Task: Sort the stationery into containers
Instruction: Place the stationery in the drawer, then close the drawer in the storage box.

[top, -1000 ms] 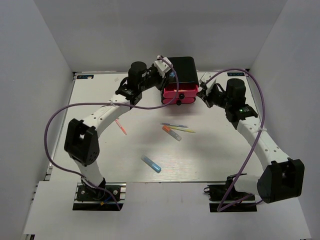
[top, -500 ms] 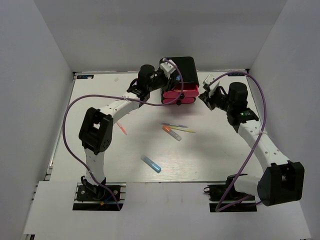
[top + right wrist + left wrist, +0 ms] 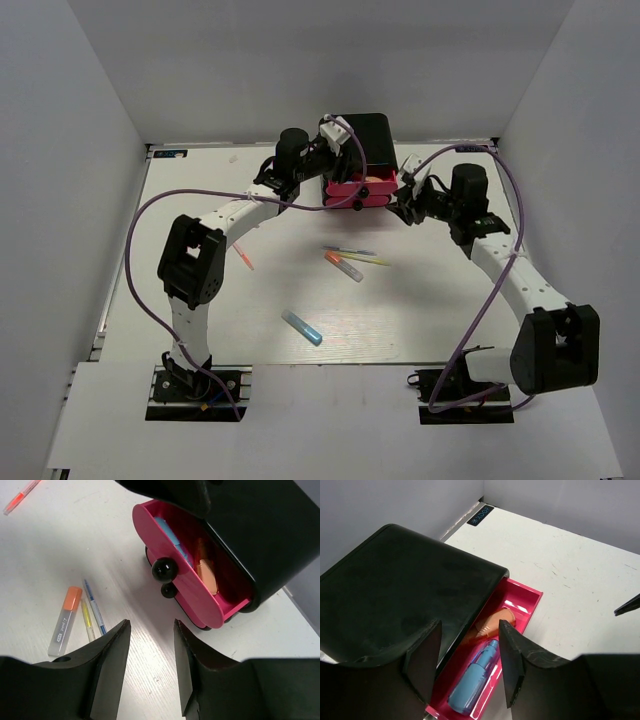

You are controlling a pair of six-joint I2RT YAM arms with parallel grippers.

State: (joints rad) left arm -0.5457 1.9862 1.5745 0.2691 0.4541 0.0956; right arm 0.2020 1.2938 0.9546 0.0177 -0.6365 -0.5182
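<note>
Top drawer [image 3: 190,592] ajar, blue marker [image 3: 470,685] inside — left pincer [image 3: 467,667], right pincer [image 3: 150,665] both apart.

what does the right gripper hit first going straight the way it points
Probably the black knob on the pulled-out pink drawer, straight ahead of the open right gripper; depth is unclear, so the table could come first.

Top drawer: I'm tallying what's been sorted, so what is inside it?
Inside the top drawer lie a blue marker and an orange marker. The black box covers the drawer's rear part, so anything there is hidden.
</note>
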